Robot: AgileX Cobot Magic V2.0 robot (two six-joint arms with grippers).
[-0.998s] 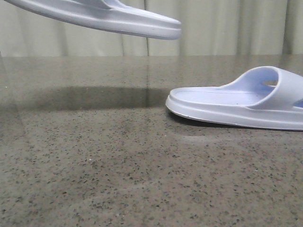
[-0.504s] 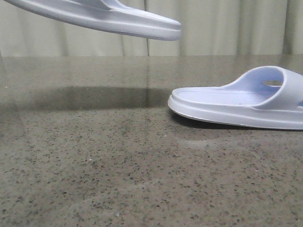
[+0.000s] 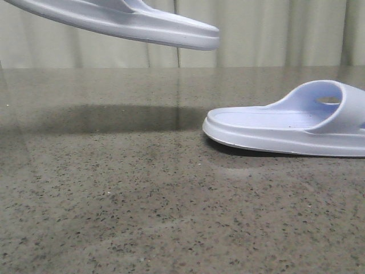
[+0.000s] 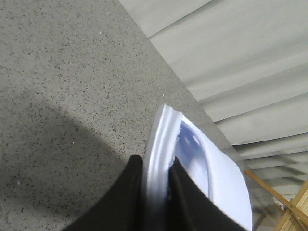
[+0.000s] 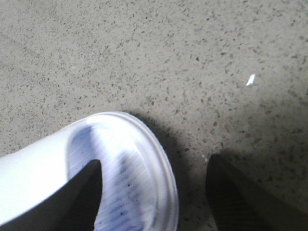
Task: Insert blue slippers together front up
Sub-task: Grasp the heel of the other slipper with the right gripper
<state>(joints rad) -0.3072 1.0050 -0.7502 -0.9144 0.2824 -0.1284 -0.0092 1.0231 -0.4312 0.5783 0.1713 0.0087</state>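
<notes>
Left gripper point(image 4: 156, 202) clamps one raised slipper point(image 3: 125, 23); right gripper point(image 5: 154, 197) gapes over the other point(image 3: 285, 128).

The front view sits low, close to the speckled stone table point(image 3: 142, 200), and looks level across it to a pleated curtain point(image 3: 268, 34) at 12 o'clock. The raised slipper point(image 3: 131, 23) crosses its frame at 11 o'clock; the resting slipper point(image 3: 291, 125) lies at 3 o'clock.

The left wrist view looks obliquely along the left gripper point(image 4: 156, 197), very near the raised slipper point(image 4: 207, 173), and shares table point(image 4: 62, 72) and curtain point(image 4: 240, 62) with the front view.

The right wrist view looks steeply down, close over the table point(image 5: 159, 53), past the right gripper point(image 5: 154, 202), and shares the resting slipper point(image 5: 115, 178) with the front view.
</notes>
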